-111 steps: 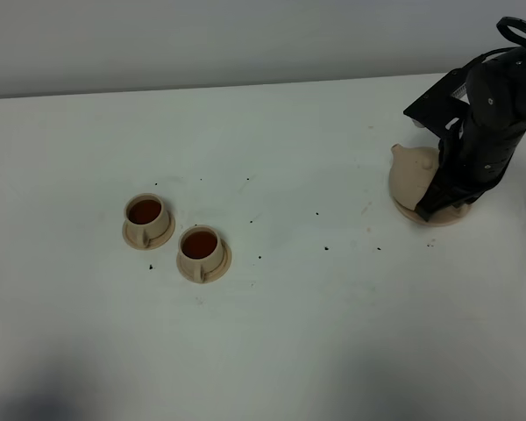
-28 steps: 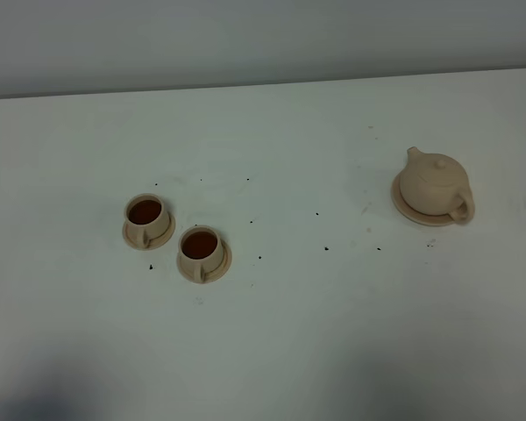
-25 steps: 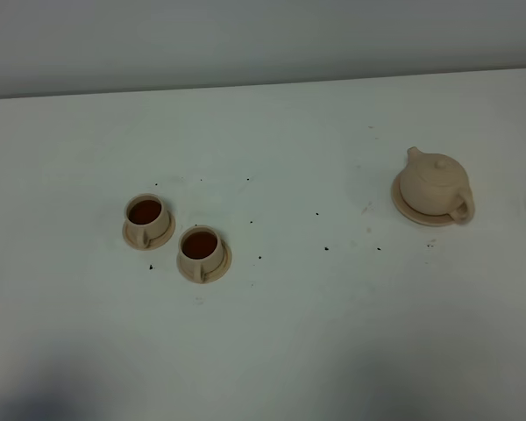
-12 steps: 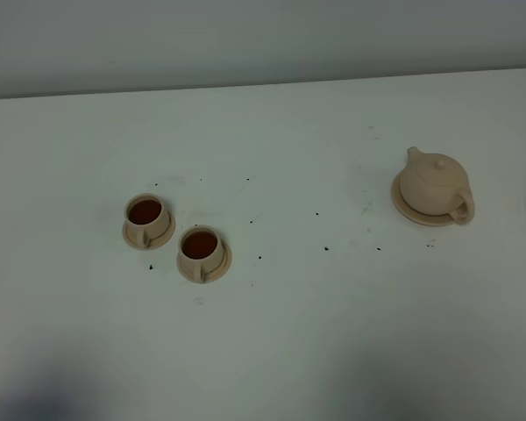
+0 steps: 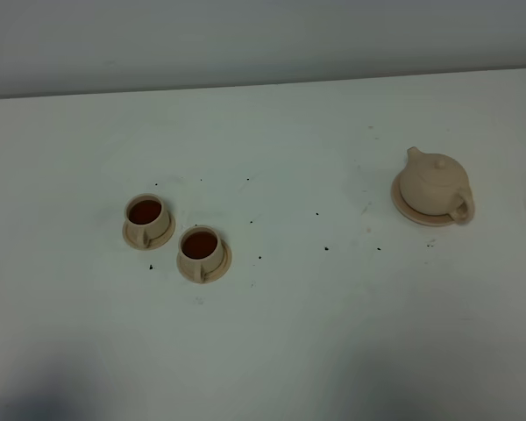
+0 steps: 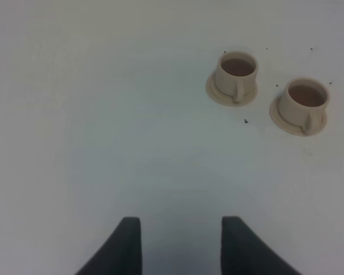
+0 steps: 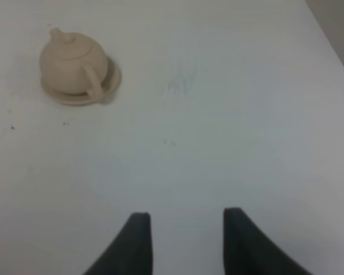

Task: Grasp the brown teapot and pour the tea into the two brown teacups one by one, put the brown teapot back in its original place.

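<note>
Counter (image 5: 272, 342): white and flat; it carries all the things, and some small dark specks (image 5: 325, 248) lie on it between the cups and the teapot.
Brown teapot (image 5: 433, 182): it stands upright on the large saucer at the right side of the high view, lid with its knob on top, spout toward the far left, loop handle toward the near right. Nothing touches it.
Large saucer (image 5: 412, 213): a flat round tan disc under the teapot; only its edge shows around the pot.
Far-left teacup (image 5: 146, 215): it stands upright on its own small saucer, at the left of the high view, with dark reddish-brown tea inside and the handle toward the near side.
Second teacup (image 5: 201, 248): just beside the first one, a little nearer and more to the right, also on a small saucer (image 5: 217, 266) and also with tea inside. The two small saucers are close, but I cannot tell if they touch.
Cups and teapot: well apart, with bare counter between them.
Left fingers (image 6: 180, 243): the two dark tips are spread, with only counter between them; they hold nothing. In the left wrist view both cups are ahead and to one side, well apart from the tips.
Right fingers (image 7: 187, 240): also spread and holding nothing; the teapot on its saucer is far from them in the right wrist view.
Arms: neither one shows in the high view.
</note>
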Controlling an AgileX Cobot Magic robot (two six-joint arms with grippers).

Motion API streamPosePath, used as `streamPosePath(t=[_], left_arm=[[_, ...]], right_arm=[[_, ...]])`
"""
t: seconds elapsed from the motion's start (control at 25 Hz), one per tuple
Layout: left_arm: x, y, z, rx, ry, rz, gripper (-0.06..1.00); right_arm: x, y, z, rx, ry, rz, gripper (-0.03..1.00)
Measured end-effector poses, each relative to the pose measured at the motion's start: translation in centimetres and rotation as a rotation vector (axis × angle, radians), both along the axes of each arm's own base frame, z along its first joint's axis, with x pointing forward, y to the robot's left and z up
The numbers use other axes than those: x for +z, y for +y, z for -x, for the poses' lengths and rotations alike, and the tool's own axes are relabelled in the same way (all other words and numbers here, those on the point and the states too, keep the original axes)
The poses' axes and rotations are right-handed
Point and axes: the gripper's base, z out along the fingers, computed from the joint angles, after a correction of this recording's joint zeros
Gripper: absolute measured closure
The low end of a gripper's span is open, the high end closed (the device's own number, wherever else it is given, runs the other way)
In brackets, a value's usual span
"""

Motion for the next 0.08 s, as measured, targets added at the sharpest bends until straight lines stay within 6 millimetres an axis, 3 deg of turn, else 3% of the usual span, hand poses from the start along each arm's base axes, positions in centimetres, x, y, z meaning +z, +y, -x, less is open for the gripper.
streamPosePath(t=[0.08], left_arm=[[0.00, 0.00, 0.00, 0.000, 0.000, 0.000, 0.57]], right_arm=[[0.00, 0.00, 0.00, 0.000, 0.000, 0.000, 0.65]])
